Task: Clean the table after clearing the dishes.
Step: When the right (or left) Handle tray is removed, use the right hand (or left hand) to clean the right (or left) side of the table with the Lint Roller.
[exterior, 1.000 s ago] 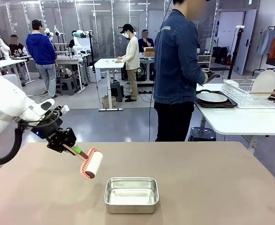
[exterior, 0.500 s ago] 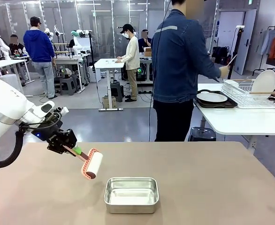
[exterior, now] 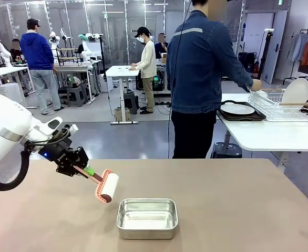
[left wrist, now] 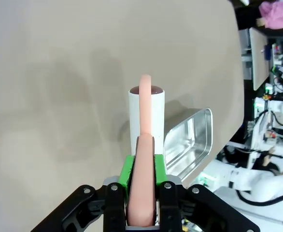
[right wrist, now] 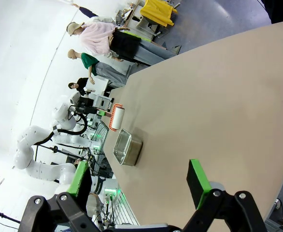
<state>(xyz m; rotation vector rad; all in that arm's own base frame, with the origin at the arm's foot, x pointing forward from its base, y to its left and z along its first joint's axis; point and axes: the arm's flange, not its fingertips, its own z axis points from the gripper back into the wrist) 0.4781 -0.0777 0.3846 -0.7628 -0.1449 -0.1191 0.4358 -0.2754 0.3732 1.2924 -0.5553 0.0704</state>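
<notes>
The left claw pinches a pink lint roller just above the brown table, left of the steel pan, which it could bump; the right claw is spread wide.

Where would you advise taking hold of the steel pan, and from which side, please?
Probably by one long wall of the steel pan, coming from above, one finger inside and one outside. It sits flat and open-topped on the table, with a thin raised rim and no handles. The open right pincer is free.
</notes>
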